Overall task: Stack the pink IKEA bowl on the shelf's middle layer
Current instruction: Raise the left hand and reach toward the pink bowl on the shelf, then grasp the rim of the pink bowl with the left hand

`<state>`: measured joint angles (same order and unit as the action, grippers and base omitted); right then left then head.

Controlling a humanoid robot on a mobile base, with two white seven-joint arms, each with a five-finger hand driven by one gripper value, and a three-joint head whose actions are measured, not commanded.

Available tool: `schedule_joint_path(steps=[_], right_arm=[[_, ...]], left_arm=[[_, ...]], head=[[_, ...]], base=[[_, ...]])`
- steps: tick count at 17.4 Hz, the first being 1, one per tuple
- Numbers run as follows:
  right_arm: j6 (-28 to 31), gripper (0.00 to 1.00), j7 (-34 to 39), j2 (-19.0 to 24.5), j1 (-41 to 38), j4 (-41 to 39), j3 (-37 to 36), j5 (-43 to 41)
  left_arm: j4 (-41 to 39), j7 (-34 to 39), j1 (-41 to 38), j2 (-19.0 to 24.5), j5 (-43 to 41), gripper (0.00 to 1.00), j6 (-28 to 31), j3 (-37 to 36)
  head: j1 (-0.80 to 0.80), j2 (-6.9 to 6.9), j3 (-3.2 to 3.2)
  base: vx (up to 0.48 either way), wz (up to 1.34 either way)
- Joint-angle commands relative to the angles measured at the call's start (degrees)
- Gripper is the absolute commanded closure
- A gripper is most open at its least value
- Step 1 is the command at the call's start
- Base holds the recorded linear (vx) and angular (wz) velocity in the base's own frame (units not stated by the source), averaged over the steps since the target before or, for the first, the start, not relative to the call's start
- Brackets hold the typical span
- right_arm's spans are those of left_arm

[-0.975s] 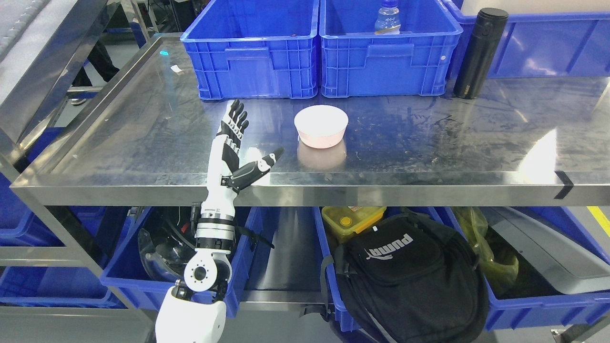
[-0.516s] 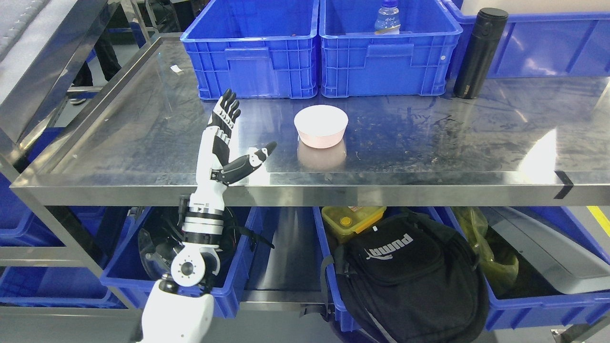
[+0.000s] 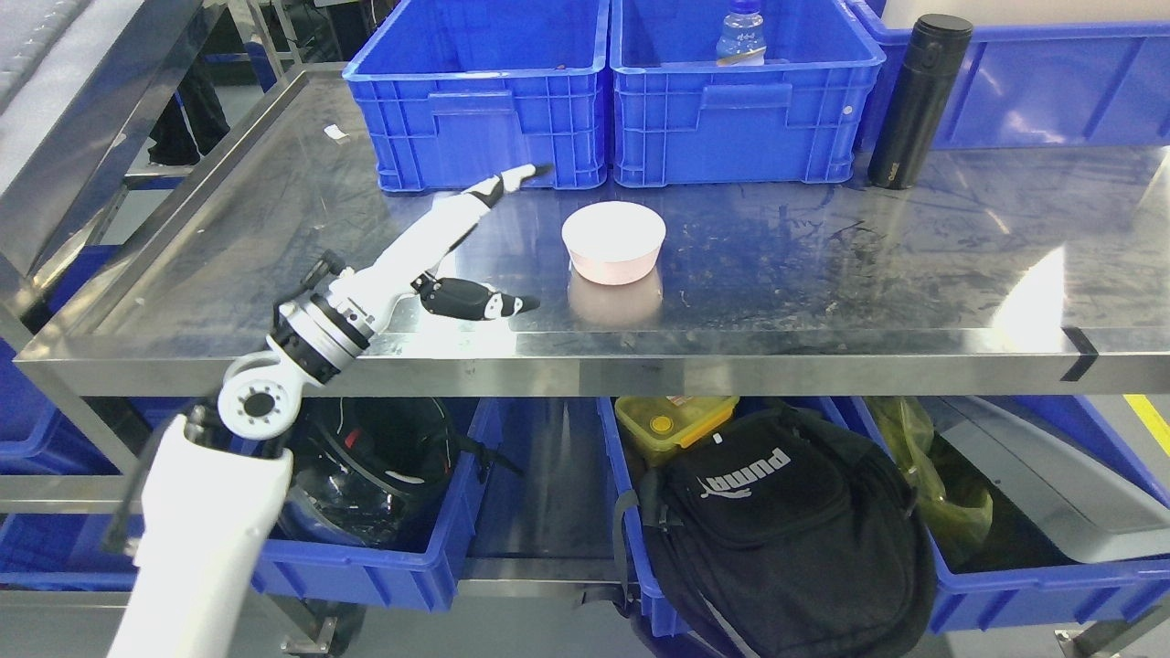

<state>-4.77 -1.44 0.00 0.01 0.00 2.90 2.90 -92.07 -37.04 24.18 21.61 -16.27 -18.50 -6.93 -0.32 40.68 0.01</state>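
Stacking not begun — pink bowl (image 3: 613, 241) sits alone on the steel shelf (image 3: 823, 265), left hand (image 3: 462, 247) beside it, fingers spread, empty.

The water bottle (image 3: 742, 32) in the blue bin (image 3: 745, 100) is cut off at the top edge, so only the lower part of its cap shows. The bin wall hides its bottom part. The bin (image 3: 1051, 82) at the far right runs out of the picture. The black backpack (image 3: 786, 530) is cut off at the bottom edge. The yellow box (image 3: 676, 422) sits half under the shelf edge (image 3: 585, 375). The shelf also hides the top of the black helmet (image 3: 375, 475). The white arm (image 3: 201, 539) leaves the picture at the bottom left.
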Motion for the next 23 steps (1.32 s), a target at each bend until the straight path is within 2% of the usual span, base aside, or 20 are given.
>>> schedule_joint_path(steps=[1,2,4,7,11,13,16,21,23], right_arm=[[0.02,0.0,-0.05,-1.0,-1.24,-1.0,0.0,0.0],[0.02,0.0,-0.05,-1.0,-1.24,-1.0,0.0,0.0],[0.02,0.0,-0.05,-1.0,-1.24,-1.0,0.0,0.0],[0.02,0.0,-0.05,-1.0,-1.24,-1.0,0.0,0.0],[0.02,0.0,-0.05,-1.0,-1.24,-1.0,0.0,0.0],[0.02,0.0,-0.05,-1.0,-1.24,-1.0,0.0,0.0],[0.02,0.0,-0.05,-1.0,-1.24,-1.0,0.0,0.0],[0.02,0.0,-0.05,-1.0,-1.24,-1.0,0.0,0.0],[0.02,0.0,-0.05,-1.0,-1.24,-1.0,0.0,0.0]], left_arm=[[0.31,-10.74,7.72,9.34,-10.01,0.0,-0.13,-0.54],[0.31,-13.91,8.34,8.72,-10.45,0.0,-0.13,-0.8],[0.31,-17.97,10.96,7.14,-17.27,0.07,0.31,-4.12],[1.36,-19.03,15.98,2.31,-23.8,0.11,1.18,-13.96],[7.24,-19.56,19.15,-3.94,-31.71,0.11,2.16,-16.62],[9.7,-21.4,20.38,-4.65,-32.25,0.12,2.24,-17.58],[13.66,-21.76,20.12,-9.21,-32.25,0.12,2.24,-17.85],[16.83,-21.94,20.12,-11.41,-31.99,0.17,2.16,-18.03],[17.19,-22.63,20.21,-11.42,-31.99,0.23,2.16,-17.94]], head=[[0.0,0.0,0.0],[0.0,0.0,0.0],[0.0,0.0,0.0],[0.0,0.0,0.0],[0.0,0.0,0.0],[0.0,0.0,0.0],[0.0,0.0,0.0],[0.0,0.0,0.0],[0.0,0.0,0.0]], base=[[0.015,-0.02],[0.015,-0.02],[0.032,-0.03],[0.03,-0.08],[0.035,-0.04],[0.047,-0.06],[0.059,-0.11],[0.059,-0.07],[0.038,-0.03]])
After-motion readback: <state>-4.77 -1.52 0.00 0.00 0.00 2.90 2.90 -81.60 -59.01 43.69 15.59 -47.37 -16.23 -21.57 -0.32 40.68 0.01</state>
